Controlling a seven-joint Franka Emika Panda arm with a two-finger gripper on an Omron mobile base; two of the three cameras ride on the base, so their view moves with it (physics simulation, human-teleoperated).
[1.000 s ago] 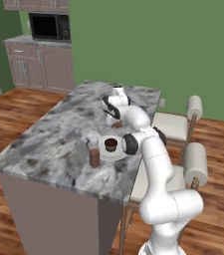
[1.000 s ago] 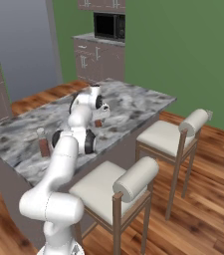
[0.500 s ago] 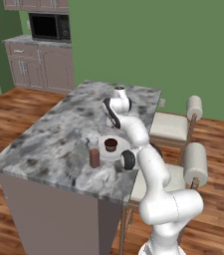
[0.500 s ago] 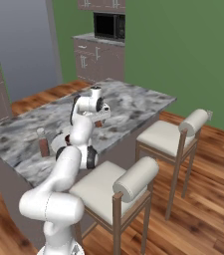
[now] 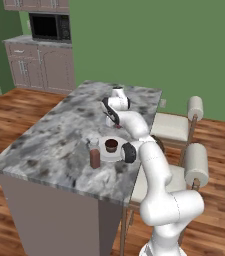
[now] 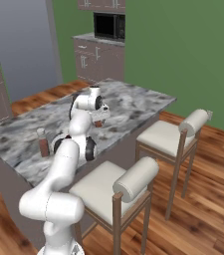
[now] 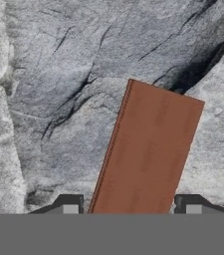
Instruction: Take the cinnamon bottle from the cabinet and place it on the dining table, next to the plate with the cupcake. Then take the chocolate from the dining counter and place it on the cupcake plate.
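Observation:
The chocolate (image 7: 148,149), a thin reddish-brown bar, lies flat on the dining table (image 5: 54,145) near its stool-side edge. My gripper (image 7: 131,206) points down over it, and its two fingertips press in at the bar's long edges. From the base, the hand (image 5: 115,120) hides most of the bar, leaving a red sliver of chocolate (image 6: 98,123) showing. Closer to me sits the cupcake (image 5: 111,145) on its white plate (image 5: 103,151). The cinnamon bottle (image 5: 94,156) stands upright just left of the plate, with its grey cap on.
Two cushioned stools (image 5: 171,127) (image 5: 196,167) stand along the table's right side, close under my arm. Pale low cabinets with a microwave (image 5: 46,26) line the far wall. The table's left and far parts are bare marble (image 6: 133,102).
The fingers have drawn in from wide open onto the chocolate's sides. The hand stays low over the same spot; bottle, plate and cupcake have not moved.

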